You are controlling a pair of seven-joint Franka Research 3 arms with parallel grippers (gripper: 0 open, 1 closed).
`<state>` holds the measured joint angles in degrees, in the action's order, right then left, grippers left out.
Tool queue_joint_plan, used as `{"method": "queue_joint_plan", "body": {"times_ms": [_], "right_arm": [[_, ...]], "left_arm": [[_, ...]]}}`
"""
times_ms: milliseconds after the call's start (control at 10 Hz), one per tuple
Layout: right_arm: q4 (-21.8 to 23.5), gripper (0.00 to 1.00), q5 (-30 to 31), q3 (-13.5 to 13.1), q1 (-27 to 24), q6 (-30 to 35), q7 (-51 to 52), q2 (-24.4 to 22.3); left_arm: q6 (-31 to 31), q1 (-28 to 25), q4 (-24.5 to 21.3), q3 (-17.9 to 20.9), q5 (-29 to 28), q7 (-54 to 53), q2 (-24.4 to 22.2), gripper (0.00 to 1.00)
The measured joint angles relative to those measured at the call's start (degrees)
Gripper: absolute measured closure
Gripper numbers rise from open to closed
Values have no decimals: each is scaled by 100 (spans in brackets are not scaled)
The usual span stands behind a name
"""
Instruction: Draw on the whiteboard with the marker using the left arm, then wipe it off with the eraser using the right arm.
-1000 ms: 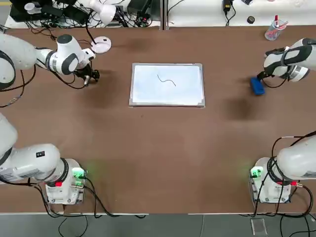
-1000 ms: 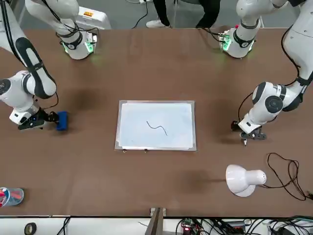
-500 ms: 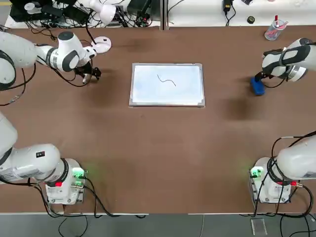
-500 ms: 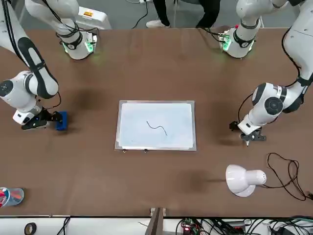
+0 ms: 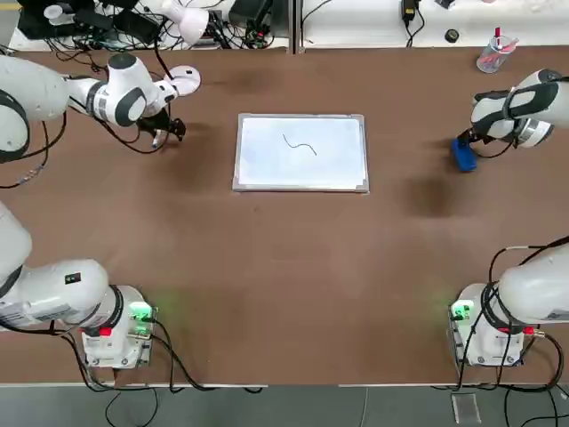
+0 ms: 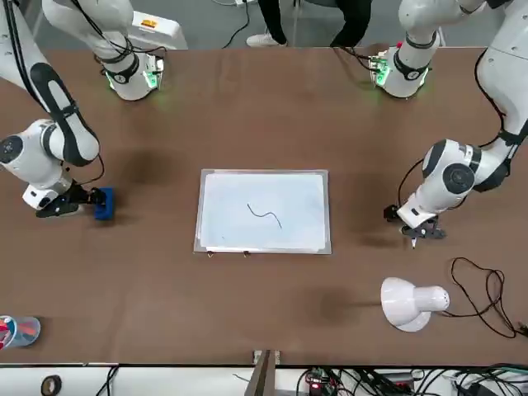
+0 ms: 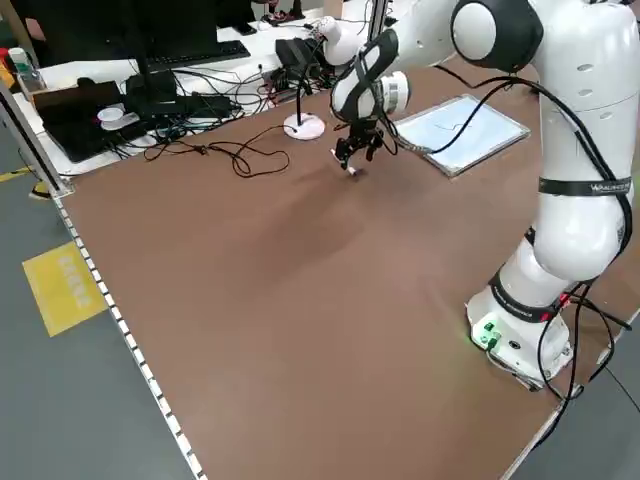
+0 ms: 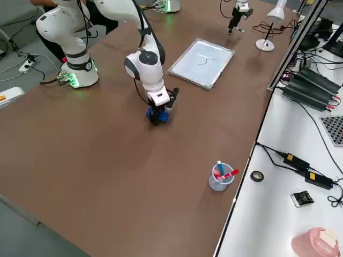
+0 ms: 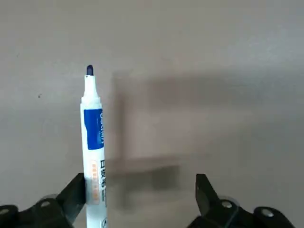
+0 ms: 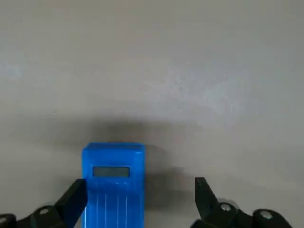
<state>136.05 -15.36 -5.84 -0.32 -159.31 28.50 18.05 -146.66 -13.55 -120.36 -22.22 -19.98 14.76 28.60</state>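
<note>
L hand (image 9: 141, 202) wide open, near counter's (image 5: 293, 276) far L side; marker (image 9: 94, 152) betw. its fingers, by one only. R hand (image 10: 141, 204) also wide, on R side; eraser (image 10: 114, 190) betw. fingers, nearer one. Whiteboard (image 5: 300, 153) mid-counter, w/ squiggle (image 5: 300, 145).

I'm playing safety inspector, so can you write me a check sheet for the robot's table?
Surface: brown table, no spills seen
Job's things: whiteboard has one wavy line; marker and eraser each beside one gripper finger
Clutter: lamp, cup of pens
Grippers: left gripper open, left of whiteboard; right gripper open, right of it
Cables: tangled near lamp
Surroundings: person's legs behind table
</note>
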Motion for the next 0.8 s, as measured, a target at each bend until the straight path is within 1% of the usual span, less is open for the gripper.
{"method": "queue_joint_plan", "body": {"times_ms": [400,600,800], "right_arm": [[6,0,0,11,37,141,-151,0],[28,0,0,15,94,141,-187,0],[68,0,0,15,161,122,-210,0]], "left_arm": [[71,18,1,0,0,1,0,0],[253,16,36,0,0,1,1,0],[480,7,195,0,0,1,-14,0]]}}
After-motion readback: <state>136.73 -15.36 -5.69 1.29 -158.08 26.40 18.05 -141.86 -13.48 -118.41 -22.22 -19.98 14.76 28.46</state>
